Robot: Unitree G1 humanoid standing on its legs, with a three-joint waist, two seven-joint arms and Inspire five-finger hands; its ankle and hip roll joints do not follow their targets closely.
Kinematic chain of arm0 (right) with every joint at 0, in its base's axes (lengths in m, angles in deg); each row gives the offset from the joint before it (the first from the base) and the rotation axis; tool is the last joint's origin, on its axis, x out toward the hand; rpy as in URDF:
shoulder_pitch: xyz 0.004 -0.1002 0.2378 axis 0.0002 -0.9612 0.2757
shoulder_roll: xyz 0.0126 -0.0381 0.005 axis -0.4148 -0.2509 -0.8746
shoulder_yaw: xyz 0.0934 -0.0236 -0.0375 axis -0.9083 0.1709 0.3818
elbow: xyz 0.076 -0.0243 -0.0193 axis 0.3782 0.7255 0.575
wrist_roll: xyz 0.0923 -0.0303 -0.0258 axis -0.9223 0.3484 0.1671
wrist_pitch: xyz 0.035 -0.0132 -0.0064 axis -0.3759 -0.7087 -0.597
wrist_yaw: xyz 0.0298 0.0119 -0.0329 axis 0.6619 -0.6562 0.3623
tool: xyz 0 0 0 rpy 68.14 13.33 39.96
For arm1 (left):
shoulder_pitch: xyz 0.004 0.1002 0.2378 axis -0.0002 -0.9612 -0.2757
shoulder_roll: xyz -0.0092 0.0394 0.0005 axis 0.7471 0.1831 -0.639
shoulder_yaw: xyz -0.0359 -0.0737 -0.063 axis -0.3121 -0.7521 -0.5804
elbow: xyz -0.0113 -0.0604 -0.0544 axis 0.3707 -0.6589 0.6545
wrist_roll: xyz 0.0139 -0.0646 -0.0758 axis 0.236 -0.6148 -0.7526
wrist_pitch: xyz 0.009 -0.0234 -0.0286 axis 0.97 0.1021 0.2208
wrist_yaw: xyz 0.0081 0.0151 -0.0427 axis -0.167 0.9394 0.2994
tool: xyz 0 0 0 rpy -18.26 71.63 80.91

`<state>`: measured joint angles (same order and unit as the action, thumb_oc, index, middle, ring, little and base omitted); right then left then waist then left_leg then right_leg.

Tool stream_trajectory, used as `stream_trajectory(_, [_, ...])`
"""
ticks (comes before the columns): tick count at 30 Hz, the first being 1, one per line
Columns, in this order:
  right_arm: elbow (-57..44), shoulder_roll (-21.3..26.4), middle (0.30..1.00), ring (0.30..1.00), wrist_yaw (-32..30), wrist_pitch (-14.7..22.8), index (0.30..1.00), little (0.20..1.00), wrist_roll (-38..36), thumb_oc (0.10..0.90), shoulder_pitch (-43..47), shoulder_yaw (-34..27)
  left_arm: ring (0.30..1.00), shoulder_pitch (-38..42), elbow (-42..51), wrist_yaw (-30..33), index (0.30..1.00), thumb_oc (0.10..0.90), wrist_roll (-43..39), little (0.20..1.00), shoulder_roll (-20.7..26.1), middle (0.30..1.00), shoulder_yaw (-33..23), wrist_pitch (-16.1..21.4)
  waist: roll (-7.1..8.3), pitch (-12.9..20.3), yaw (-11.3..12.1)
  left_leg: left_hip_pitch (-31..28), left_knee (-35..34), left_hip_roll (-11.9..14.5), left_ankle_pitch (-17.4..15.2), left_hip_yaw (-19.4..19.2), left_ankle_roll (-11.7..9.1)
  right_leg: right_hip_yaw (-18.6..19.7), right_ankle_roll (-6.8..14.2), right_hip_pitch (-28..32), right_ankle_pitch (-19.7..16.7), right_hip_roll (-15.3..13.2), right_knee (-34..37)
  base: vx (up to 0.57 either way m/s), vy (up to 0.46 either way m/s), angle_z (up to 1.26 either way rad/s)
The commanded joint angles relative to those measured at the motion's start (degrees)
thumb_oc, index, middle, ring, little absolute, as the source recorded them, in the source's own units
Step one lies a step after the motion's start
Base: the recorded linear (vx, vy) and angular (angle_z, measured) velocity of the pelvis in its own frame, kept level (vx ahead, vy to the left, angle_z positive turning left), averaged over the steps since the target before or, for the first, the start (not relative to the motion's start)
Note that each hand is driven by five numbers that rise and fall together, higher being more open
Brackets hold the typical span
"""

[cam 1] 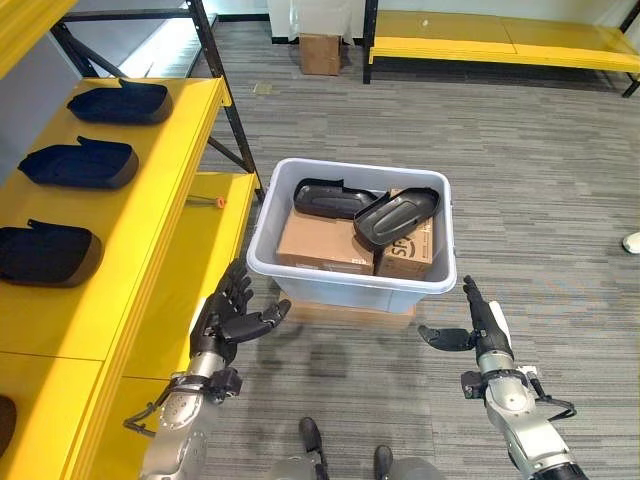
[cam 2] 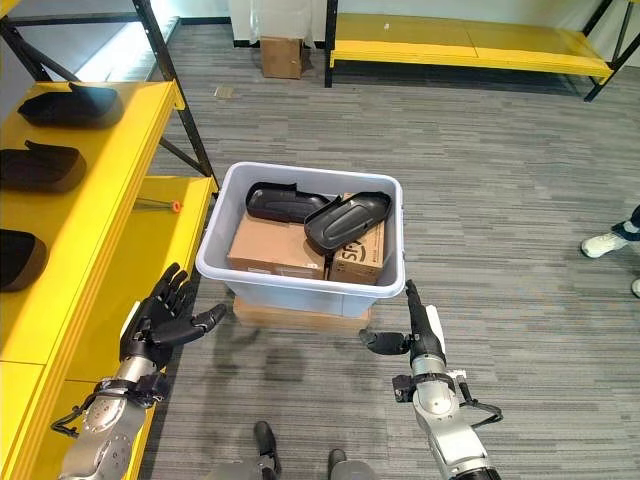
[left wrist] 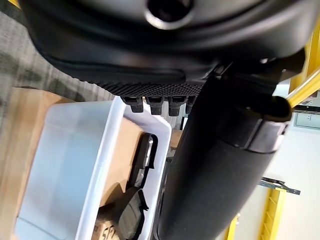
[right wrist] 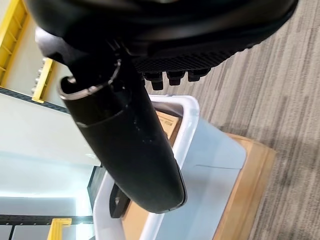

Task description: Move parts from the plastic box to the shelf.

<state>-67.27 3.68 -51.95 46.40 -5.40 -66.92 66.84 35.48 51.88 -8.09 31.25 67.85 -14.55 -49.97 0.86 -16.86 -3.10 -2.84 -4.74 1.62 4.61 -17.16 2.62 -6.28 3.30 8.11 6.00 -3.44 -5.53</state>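
A pale grey plastic box (cam 1: 300, 277) stands on the floor ahead of me, on a wooden board. Two black moulded parts lie on top of brown cartons inside it: one (cam 1: 328, 198) at the back left, one (cam 1: 396, 217) tilted toward the right. Four more black parts (cam 1: 80, 165) rest on the yellow shelf (cam 1: 150, 215) to my left. My left hand (cam 1: 228, 320) hovers open just short of the box's near left corner, beside the shelf edge. My right hand (cam 1: 484, 328) hovers open off the box's near right corner, fingers straight, thumb pointing inward. Both hands are empty.
A black shelf upright (cam 1: 225, 95) stands behind the box on the left. A small orange-tipped tool (cam 1: 205, 201) lies on the lower shelf board. A cardboard carton (cam 1: 320, 54) and a low yellow rack (cam 1: 500, 45) sit far back. A person's shoe (cam 1: 632, 242) shows at right.
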Motion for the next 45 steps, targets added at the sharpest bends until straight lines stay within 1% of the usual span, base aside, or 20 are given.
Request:
stream_trajectory(1, [-4.67,1.25,1.0,1.0,-0.12,5.15,1.0,1.0,-0.82,0.9,1.79,-1.71,1.0,1.5,5.31,-2.29,1.0,0.9,0.85,1.0,2.89,1.0,-3.49,4.42,-0.42,6.62,0.44,2.29,3.13,0.93,-5.24,3.83,-0.59,-2.89,5.21,-4.87,-1.36,-4.89,-12.55,0.08,0.221,-0.05])
stream_trajectory(3, [-4.09,1.24,1.0,1.0,-0.35,6.12,1.0,1.0,-0.77,0.9,0.35,-2.9,1.0,1.79,5.05,-2.69,1.0,0.9,0.43,1.0,3.04,1.0,-4.07,4.09,-0.45,6.91,0.37,1.93,2.7,-0.33,-6.0,3.52,0.79,-3.07,5.33,-7.41,-3.86,-4.94,-20.43,0.08,0.245,-0.13])
stream_trajectory(4, [-4.1,1.21,1.0,1.0,-0.06,6.55,1.0,1.0,-1.04,0.9,-0.3,-3.44,1.0,1.71,5.02,-2.43,1.0,0.9,0.68,1.0,2.96,1.0,-4.21,4.23,-0.82,6.83,0.39,1.48,2.67,-0.52,-6.5,3.42,1.38,-3.59,5.16,-9.6,-5.44,-5.26,-26.74,0.08,0.241,-0.19])
stream_trajectory(6, [-4.15,1.17,1.0,1.0,0.42,6.83,1.0,1.0,-1.13,0.9,-1.15,-4.12,1.0,1.0,5.51,-2.3,1.0,0.9,0.89,1.0,2.89,1.0,-4.71,4.44,-0.92,6.66,0.68,0.86,2.63,-0.79,-7.06,2.59,1.75,-5.0,5.01,-12.27,-5.59,-5.57,-32.25,0.1,0.19,-0.28])
stream_trajectory(7, [-3.27,1.31,1.0,1.0,1.16,6.54,1.0,1.0,-2.02,0.9,-0.96,-4.47,1.0,0.36,5.32,-1.6,1.0,0.9,0.26,1.0,2.85,1.0,-5.15,5.37,-0.64,5.75,-0.01,-2.08,1.12,-1.59,-7.3,2.51,1.55,-6.38,5.21,-16.26,-5.95,-4.01,-30.58,0.11,0.096,-0.48])
stream_trajectory(9, [-3.45,1.61,1.0,1.0,1.91,5.98,1.0,1.0,-2.09,0.9,-1.12,-4.94,1.0,0.5,5.33,-1.94,1.0,0.9,-0.25,1.0,3.06,1.0,-5.21,5.4,-0.41,5.71,-0.64,-3.03,0.51,-1.7,-7.52,3.34,1.23,-6.22,4.89,-17.7,-6.47,-2.99,-24.8,0.1,-0.009,-0.5])
stream_trajectory(10, [-3.56,1.72,1.0,1.0,2.3,5.34,1.0,1.0,-1.97,0.9,-1.33,-5.15,1.0,0.67,5.35,-2.3,1.0,0.9,-0.3,1.0,3.06,1.0,-5.27,5.27,0.03,5.66,-1.01,-3.8,0.24,-1.95,-7.93,3.86,0.95,-6.45,4.96,-18.02,-7.4,-3.37,-18.86,0.1,-0.092,-0.12])
stream_trajectory(12, [-3.72,1.91,1.0,1.0,1.78,5.81,1.0,1.0,-2.34,0.9,-1.69,-5.46,1.0,0.61,5.73,-2.52,1.0,0.9,0.28,1.0,3.18,1.0,-5.36,5.07,0.9,5.4,-1.53,-5.53,-0.18,-2.12,-8.99,4.52,0.21,-7.03,6.04,-18.29,-11.86,-5.44,-7.28,0.13,-0.138,0.12])
stream_trajectory(14, [-3.76,1.92,1.0,1.0,0.72,6.14,1.0,1.0,-2.85,0.9,-2.02,-6.09,1.0,0.23,5.84,-2.83,1.0,0.9,0.59,1.0,3.27,1.0,-4.87,4.93,1.13,5.05,-1.99,-6.99,-0.26,-1.64,-10.05,5.32,-0.56,-6.08,7.57,-19.38,-16.29,-7.84,-0.04,0.11,-0.148,0.22])
stream_trajectory(16, [-3.28,1.47,1.0,1.0,0.1,6.59,1.0,1.0,-2.49,0.9,-1.84,-6.67,1.0,-0.13,6.02,-3.45,1.0,0.9,0.07,1.0,3.3,1.0,-3.67,5.73,0.87,4.65,-2.0,-8.04,-0.26,-0.6,-10.72,6.08,-1.06,-4.75,8.59,-20.53,-18.81,-9.55,2.41,0.09,-0.147,0.3])
stream_trajectory(18, [-3.04,1.3,1.0,1.0,-1.25,6.38,1.0,1.0,-2.74,0.9,-1.63,-6.91,1.0,-0.81,6.72,-4.02,1.0,0.9,0.25,1.0,3.43,1.0,-3.14,5.94,0.92,4.78,-1.89,-8.17,-0.26,-0.09,-10.61,5.98,-1.61,-4.7,8.9,-19.1,-18.02,-9.43,3.64,0.08,-0.129,0.39])
stream_trajectory(21, [-3.64,1.02,1.0,1.0,-2.83,4.65,1.0,1.0,-2.26,0.9,-1.92,-6.95,1.0,0.19,6.93,-3.25,1.0,0.9,0.17,1.0,3.52,1.0,-1.93,4.55,1.29,5.65,-2.32,-8.62,-0.26,-0.04,-11.04,7.05,-1.9,-3.31,9.24,-16.85,-19.67,-9.6,4.96,0.12,-0.151,0.38])
stream_trajectory(27, [-4.41,1.09,1.0,1.0,-2.82,3.71,1.0,1.0,-2.0,0.9,-3.59,-7.08,1.0,0.24,7.19,-3.44,1.0,0.9,-0.38,1.0,3.21,1.0,-2.16,3.42,1.52,6.63,-3.09,-9.22,-0.26,0.53,-11.01,7.2,-2.4,-2.11,8.76,-14.83,-18.32,-8.74,5.41,0.1,-0.132,0.17])
stream_trajectory(29, [-5.07,1.51,1.0,1.0,-2.65,3.89,1.0,1.0,-0.77,0.9,-4.78,-7.54,1.0,-0.54,7.45,-3.59,1.0,0.9,-0.32,1.0,2.96,1.0,-2.62,2.34,1.36,7.27,-3.54,-9.58,-0.26,1.13,-10.72,7.35,-2.83,-1.51,8.12,-13.21,-14.88,-7.19,5.55,0.15,-0.219,-0.13])
stream_trajectory(34, [-4.96,2.98,1.0,1.0,-3.72,3.82,1.0,1.0,0.82,0.9,-4.38,-7.57,1.0,-1.88,7.98,-3.93,1.0,0.9,-0.63,1.0,2.81,1.0,-2.71,2.07,1.22,8.11,-3.5,-9.72,-0.26,2.41,-10.25,6.36,-3.6,-2.11,6.66,-10.35,-12.12,-5.56,6.47,0.11,-0.172,-0.01])
stream_trajectory(36, [-5.52,4.3,1.0,1.0,-3.95,2.84,1.0,1.0,1.42,0.9,-3.63,-7.38,1.0,-1.61,8.41,-3.3,1.0,0.9,-0.9,1.0,2.53,1.0,-2.56,1.39,0.97,8.38,-3.76,-9.21,-0.26,3.27,-9.51,5.52,-4.05,-1.73,5.04,-9.08,-10.16,-3.9,6.28,0.12,-0.199,-0.09])
stream_trajectory(38, [-5.72,5.09,1.0,1.0,-3.9,2.45,1.0,1.0,1.27,0.9,-2.99,-7.25,1.0,-1.18,8.67,-2.84,1.0,0.9,-0.86,1.0,2.37,1.0,-2.7,0.89,0.59,8.27,-4.11,-8.56,-0.26,3.85,-8.71,4.84,-4.41,-0.99,4.15,-7.9,-9.45,-2.92,6.97,0.09,-0.144,-0.23])
stream_trajectory(40, [-5.95,5.11,1.0,1.0,-4.28,2.09,1.0,1.0,1.57,0.9,-2.78,-7.05,1.0,-1.03,8.62,-2.7,1.0,0.9,-0.95,1.0,2.5,1.0,-2.54,0.86,0.37,8.24,-4.23,-8.27,-0.26,4.03,-8.41,4.7,-4.55,-0.71,3.93,-7.35,-9.21,-2.69,7.37,0.06,-0.099,-0.21])
stream_trajectory(41, [-7.16,5.3,1.0,1.0,-4.81,2.09,1.0,1.0,3.2,0.9,-2.2,-6.69,1.0,-0.81,9.26,-3.04,1.0,0.9,-0.89,1.0,2.88,1.0,-2.12,0.14,-0.15,7.95,-4.25,-7.4,-0.26,4.24,-7.96,4.46,-4.76,-0.51,3.8,-6.43,-9.0,-2.65,8.27,0.06,-0.148,0.01])
stream_trajectory(45, [-8.23,5.54,1.0,1.0,-6.93,2.6,1.0,1.0,4.11,0.9,-1.15,-5.92,1.0,1.64,10.29,-5.03,1.0,0.9,-0.99,1.0,3.36,1.0,-0.1,0.91,-1.28,6.73,-4.94,-6.42,0.73,4.43,-7.75,4.95,-4.63,1.03,3.01,-7.45,-6.71,-2.39,5.03,0.06,-0.251,0.04])
